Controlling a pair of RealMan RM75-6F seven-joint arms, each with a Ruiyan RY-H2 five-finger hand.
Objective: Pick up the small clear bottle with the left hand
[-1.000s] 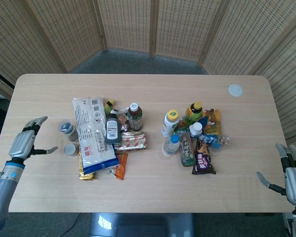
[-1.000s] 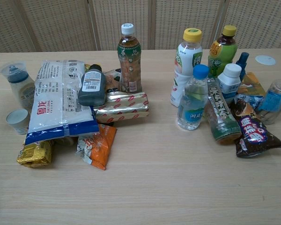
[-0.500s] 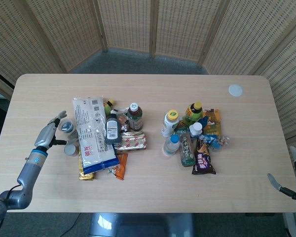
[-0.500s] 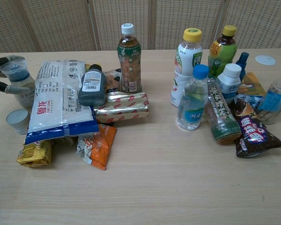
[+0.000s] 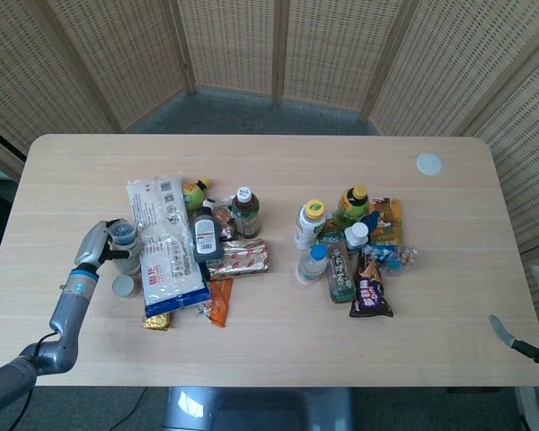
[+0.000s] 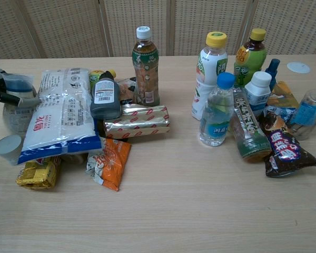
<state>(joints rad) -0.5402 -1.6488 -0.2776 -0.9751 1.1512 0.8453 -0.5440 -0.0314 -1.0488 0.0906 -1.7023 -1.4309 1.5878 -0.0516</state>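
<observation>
Partly hidden: left hand (image 5: 97, 249) grasps small clear bottle (image 5: 124, 244) | right hand (image 5: 532, 328) cropped, state unclear

From the chest view my left hand (image 6: 0, 90) is cut by the edge at 9 o'clock, and its grip on the bottle (image 6: 16, 108) I cannot make out. My right hand (image 5: 532, 325) is mostly off frame at 4 o'clock in the head view.
</observation>
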